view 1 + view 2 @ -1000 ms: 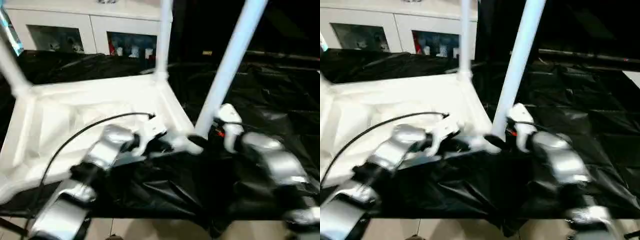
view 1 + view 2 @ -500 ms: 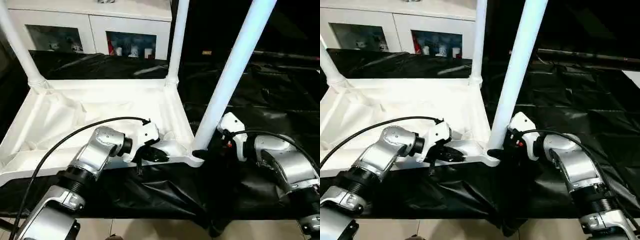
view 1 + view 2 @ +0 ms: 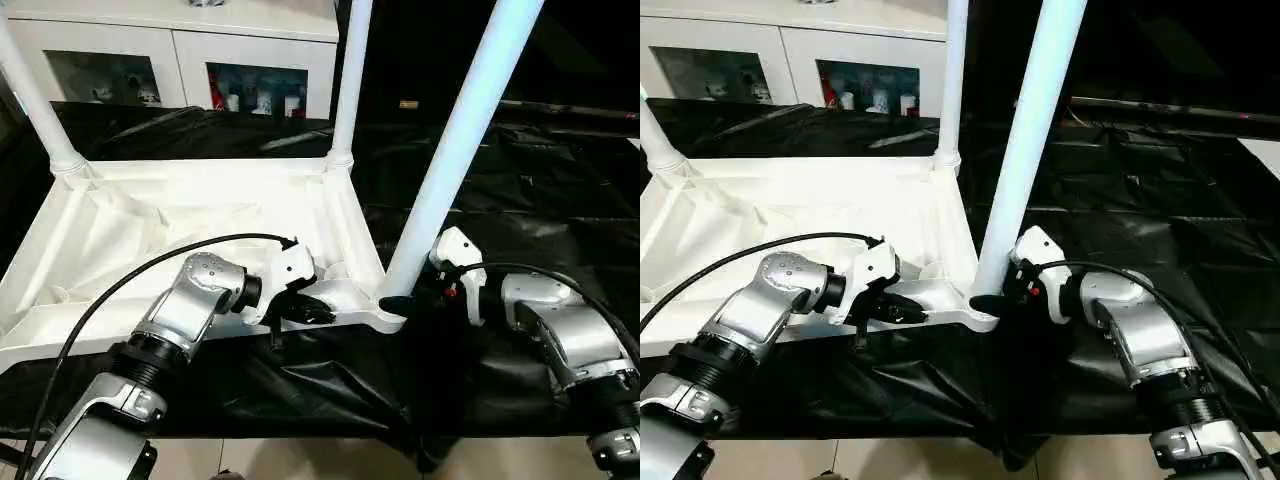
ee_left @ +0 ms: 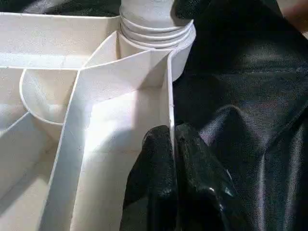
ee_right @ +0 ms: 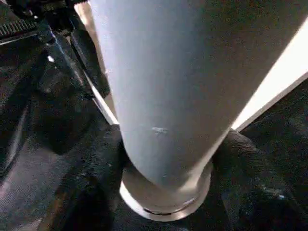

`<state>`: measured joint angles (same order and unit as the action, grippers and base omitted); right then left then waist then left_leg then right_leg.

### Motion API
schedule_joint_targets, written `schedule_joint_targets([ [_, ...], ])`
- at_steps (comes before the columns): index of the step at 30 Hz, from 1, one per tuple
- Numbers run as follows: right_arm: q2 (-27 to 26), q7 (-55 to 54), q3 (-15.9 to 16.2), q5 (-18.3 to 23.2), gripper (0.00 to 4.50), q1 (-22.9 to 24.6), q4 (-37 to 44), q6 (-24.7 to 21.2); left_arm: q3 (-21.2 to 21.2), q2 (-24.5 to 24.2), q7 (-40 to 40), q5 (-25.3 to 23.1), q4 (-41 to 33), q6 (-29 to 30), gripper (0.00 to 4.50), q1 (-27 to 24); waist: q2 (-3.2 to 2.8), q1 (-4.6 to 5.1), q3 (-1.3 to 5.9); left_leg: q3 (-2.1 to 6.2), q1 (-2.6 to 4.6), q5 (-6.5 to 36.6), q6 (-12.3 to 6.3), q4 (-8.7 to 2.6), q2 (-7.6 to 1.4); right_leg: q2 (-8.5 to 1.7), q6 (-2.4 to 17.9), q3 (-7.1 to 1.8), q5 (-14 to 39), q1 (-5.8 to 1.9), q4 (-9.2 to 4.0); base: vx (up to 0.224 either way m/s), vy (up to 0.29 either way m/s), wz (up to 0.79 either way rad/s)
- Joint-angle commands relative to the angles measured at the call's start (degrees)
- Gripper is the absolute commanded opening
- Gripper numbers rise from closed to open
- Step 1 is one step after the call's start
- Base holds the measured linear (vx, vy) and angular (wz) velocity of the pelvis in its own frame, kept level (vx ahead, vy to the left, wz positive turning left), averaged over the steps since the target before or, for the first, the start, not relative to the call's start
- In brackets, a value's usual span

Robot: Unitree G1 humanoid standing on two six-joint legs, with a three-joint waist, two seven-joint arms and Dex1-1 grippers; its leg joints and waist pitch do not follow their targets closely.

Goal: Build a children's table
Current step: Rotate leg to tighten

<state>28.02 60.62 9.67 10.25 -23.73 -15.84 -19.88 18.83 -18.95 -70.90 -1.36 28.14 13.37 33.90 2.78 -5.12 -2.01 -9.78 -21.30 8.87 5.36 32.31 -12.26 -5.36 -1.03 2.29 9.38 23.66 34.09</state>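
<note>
Black sheeting drapes the desk (image 3: 520,200), with a white cabinet (image 3: 180,50) against the wall behind. On it lies the children's table, upside down.

Left jaws (image 4: 172,159) are pinched shut on the thin outer wall of the tabletop (image 3: 150,230), one black finger on each side of the rim, close to the near right corner socket (image 4: 154,33). That grip likely pins the light plastic top so it cannot slide or tip while the corner is worked.

Right jaws (image 5: 168,168) straddle the near right leg (image 3: 455,150) at its very foot, a finger (image 5: 250,168) on either side of the tube just above the socket collar; they stand fairly wide and seem to be at the tube's sides, though whether they press it I cannot tell. Holding low probably gives the best purchase for seating or twisting the leg home.

Further out, a far right leg (image 3: 348,80) and a far left leg (image 3: 30,95) stand upright in their sockets. The near left corner looks unfilled, so one leg may remain.
</note>
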Motion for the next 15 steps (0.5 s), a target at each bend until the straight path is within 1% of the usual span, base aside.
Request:
schedule_joint_targets([
  [1, -0.6, -0.2, 0.5, 0.3, 2.45, 0.7, 1.0, -0.9, 1.9, 1.4, -1.9, 1.3, -2.0, -0.1, 0.00, -0.7, 0.10, -0.07, 3.25, -0.67, 0.59, 14.9, -2.01, -3.32, -0.44, -1.58, 12.2, -1.17, 10.9, -2.89, -3.50, 0.000, 0.000, 0.00],
  [2, -1.1, -1.0, 0.1, 0.4, 2.31, 0.8, 0.7, -0.9, 1.7, 1.8, -0.9, 1.1, -1.6, -0.6, 0.00, -0.6, 0.20, -0.02, 3.23, -0.68, 0.55, 14.9, -2.04, -3.32, -0.43, -1.54, 12.1, -1.17, 10.9, -2.89, -3.50, 0.000, 0.000, 0.00],
  [3, -2.2, -3.1, -0.7, 0.2, 2.31, 0.8, -0.4, -0.9, 1.1, 2.9, 1.4, 0.8, -0.5, -1.2, 0.00, -0.1, 0.14, -0.05, 3.20, -0.66, 0.55, 15.2, -1.90, -3.37, -0.42, -1.57, 12.0, -1.15, 11.5, -2.88, -3.56, 0.000, 0.000, 0.00],
  [4, -3.0, -5.2, -1.2, -0.2, 2.24, 0.5, -1.5, -0.5, 0.7, 3.6, 3.1, 0.4, 0.5, -0.9, 0.00, 0.4, 0.21, 0.03, 3.14, -0.68, 0.55, 15.5, -1.63, -3.40, -0.41, -1.56, 11.7, -1.16, 12.3, -2.79, -3.66, 0.000, 0.000, 0.00],
  [5, -5.1, -9.5, -2.9, -0.4, 2.17, -0.4, -3.5, -0.8, 0.4, 4.5, 5.8, -0.5, 2.1, -0.4, 0.00, 1.2, 0.12, 0.17, 2.95, -0.72, 0.59, 16.6, -1.13, -3.50, -0.31, -1.55, 11.2, -1.16, 14.5, -2.58, -3.95, 0.000, 0.000, 0.00],
  [6, -7.6, -14.1, -4.6, -0.3, 2.17, -1.3, -5.6, -1.5, 0.2, 5.7, 9.0, -1.6, 4.3, -0.2, 0.00, 2.3, 0.10, 0.19, 2.94, -0.67, 0.67, 17.5, -0.75, -3.51, -0.25, -1.62, 10.8, -1.14, 16.3, -2.51, -4.09, 0.000, 0.000, 0.00],
  [7, -7.8, -14.6, -4.7, -0.2, 2.09, -1.3, -5.8, -1.5, 0.2, 5.9, 9.4, -1.7, 4.5, -0.2, 0.00, 2.4, 0.19, 0.41, 2.87, -0.53, 0.72, 19.0, 0.05, -3.62, -0.14, -1.65, 9.8, -1.04, 19.6, -2.46, -4.38, 0.000, 0.000, 0.00],
  [8, -10.9, -20.4, -5.7, -1.1, 2.07, -2.2, -8.2, -1.0, -0.2, 7.9, 14.3, -3.0, 7.9, -0.1, 0.00, 4.0, 0.17, 0.45, 2.92, -0.43, 0.69, 19.5, 0.45, -3.63, -0.11, -1.72, 9.3, -1.01, 21.0, -2.46, -4.43, 0.000, 0.000, 0.00],
  [9, -12.8, -24.1, -6.0, -1.8, 2.06, -2.7, -9.7, -0.9, -0.5, 9.4, 17.4, -3.6, 9.8, 0.1, 0.00, 5.1, 0.10, 0.45, 2.98, -0.37, 0.98, 20.2, 1.06, -3.60, -0.10, -1.74, 8.5, -0.97, 22.7, -2.17, -4.73, 0.000, 0.000, 0.00],
  [10, -14.3, -27.2, -6.2, -2.5, 2.05, -3.3, -10.9, -0.8, -0.8, 10.6, 19.5, -3.8, 11.0, 0.5, 0.00, 5.8, 0.24, 0.57, 2.96, -0.39, 0.95, 20.3, 1.29, -3.57, -0.03, -1.71, 8.1, -1.04, 23.1, -2.05, -4.82, 0.000, 0.000, 0.00],
  [11, -16.2, -31.6, -6.6, -3.3, 2.03, -4.2, -12.4, -0.6, -0.9, 12.0, 21.4, -4.0, 12.0, 1.1, 0.00, 6.5, 0.02, 0.58, 2.99, -0.31, 0.94, 20.5, 1.41, -3.65, -0.01, -1.79, 7.7, -1.05, 23.7, -2.03, -4.85, 0.000, 0.000, 0.00],
  [12, -19.0, -37.2, -7.2, -4.0, 2.02, -5.8, -14.6, -0.6, -1.1, 14.2, 24.2, -4.3, 13.3, 2.1, 0.00, 7.5, 0.06, 0.58, 2.98, -0.30, 0.97, 20.4, 1.56, -3.66, -0.01, -1.76, 7.6, -1.04, 23.7, -1.99, -4.94, 0.000, 0.000, 0.00],
  [13, -19.5, -38.2, -7.3, -4.1, 2.02, -6.1, -15.0, -0.7, -1.1, 14.6, 24.8, -4.3, 13.6, 2.3, 0.00, 7.7, -0.14, 0.73, 2.92, -0.22, 0.98, 20.8, 1.97, -3.71, 0.05, -1.68, 7.5, -1.03, 24.0, -1.81, -4.98, 0.000, 0.000, 0.00],
  [14, -20.7, -40.1, -7.6, -4.3, 2.02, -6.7, -15.7, -0.8, -1.1, 15.5, 25.9, -4.4, 14.1, 2.7, 0.00, 8.1, 0.05, 0.70, 3.07, -0.19, 0.92, 20.7, 1.87, -3.72, 0.11, -1.63, 7.1, -0.93, 23.9, -2.12, -5.01, 0.000, 0.000, 0.00],
  [15, -21.9, -41.6, -7.3, -4.7, 2.02, -7.5, -16.4, -0.7, -1.0, 16.6, 27.2, -4.7, 14.9, 3.0, 0.00, 8.5, -0.07, 0.58, 3.05, -0.23, 0.89, 20.4, 1.51, -3.75, 0.01, -1.67, 7.3, -1.03, 22.4, -2.11, -4.95, 0.000, 0.000, 0.00],
])
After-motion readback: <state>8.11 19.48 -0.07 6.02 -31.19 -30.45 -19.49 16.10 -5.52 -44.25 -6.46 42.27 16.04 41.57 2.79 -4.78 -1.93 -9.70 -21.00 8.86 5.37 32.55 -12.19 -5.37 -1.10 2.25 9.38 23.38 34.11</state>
